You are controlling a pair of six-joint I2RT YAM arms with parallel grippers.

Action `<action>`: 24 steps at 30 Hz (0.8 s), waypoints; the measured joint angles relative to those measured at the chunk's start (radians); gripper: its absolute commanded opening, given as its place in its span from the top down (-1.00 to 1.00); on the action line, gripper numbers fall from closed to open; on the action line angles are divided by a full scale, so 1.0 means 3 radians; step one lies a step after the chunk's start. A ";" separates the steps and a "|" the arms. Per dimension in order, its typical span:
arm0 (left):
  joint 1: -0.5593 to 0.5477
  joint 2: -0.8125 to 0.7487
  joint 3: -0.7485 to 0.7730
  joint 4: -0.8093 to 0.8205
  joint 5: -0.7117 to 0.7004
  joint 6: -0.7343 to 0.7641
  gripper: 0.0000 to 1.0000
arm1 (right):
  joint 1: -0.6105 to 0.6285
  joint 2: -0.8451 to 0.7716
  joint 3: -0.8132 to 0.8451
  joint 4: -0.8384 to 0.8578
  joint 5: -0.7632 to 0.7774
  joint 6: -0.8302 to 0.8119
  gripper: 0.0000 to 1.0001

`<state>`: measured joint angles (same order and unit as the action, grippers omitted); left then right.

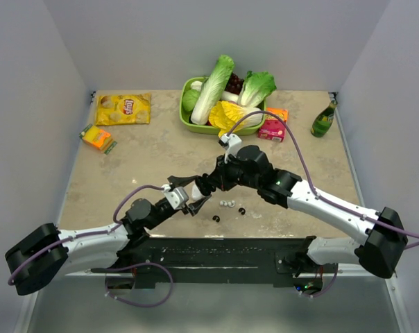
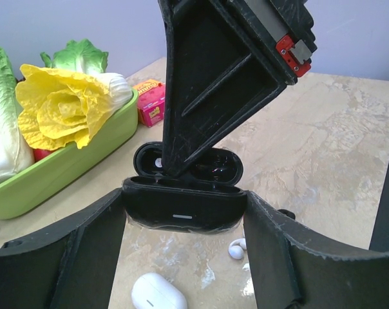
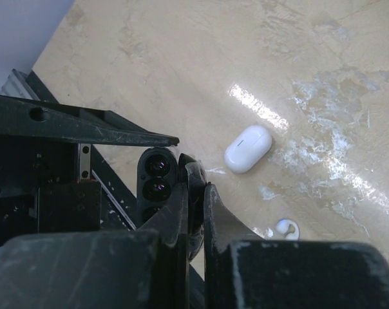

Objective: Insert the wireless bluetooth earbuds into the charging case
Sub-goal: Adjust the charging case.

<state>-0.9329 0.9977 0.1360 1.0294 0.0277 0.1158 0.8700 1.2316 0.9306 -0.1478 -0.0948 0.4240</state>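
Left hand (image 2: 185, 201) grasps open black case (image 2: 181, 220). Right hand (image 3: 196, 177) clenched, entering it from 12 o'clock; anything pinched is hidden. White case (image 2: 157, 291) cropped at 6 o'clock.

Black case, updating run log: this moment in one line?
left gripper: holds open black case | right gripper: shut, reaching into it | white case: closed, loose

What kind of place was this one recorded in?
Probably a robot lab test cell rather than a home. Plain walls box in a stone-look tabletop, and the props are plastic-looking vegetables in a green tray, plus a chip bag.
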 measured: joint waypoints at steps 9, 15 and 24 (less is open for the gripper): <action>-0.0047 0.0050 0.0308 -0.0348 -0.0066 -0.0188 -0.96 | 0.0011 -0.0214 0.0092 -0.0253 0.0206 -0.0341 1.00; -0.0032 0.0112 0.0315 -0.0487 -0.0187 -0.0373 -1.00 | 0.0020 -0.0462 0.0271 -0.0505 0.0294 -0.0670 1.00; -0.0031 0.0013 0.0327 -0.0746 0.0025 -0.0670 -1.00 | 0.0155 -0.0632 0.0249 -0.0643 0.0450 -0.1078 1.00</action>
<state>-0.9421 1.0016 0.2340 0.8055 0.0353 -0.0853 0.9165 1.0420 1.0054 -0.3408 0.0402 0.1005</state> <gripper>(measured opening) 0.997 0.060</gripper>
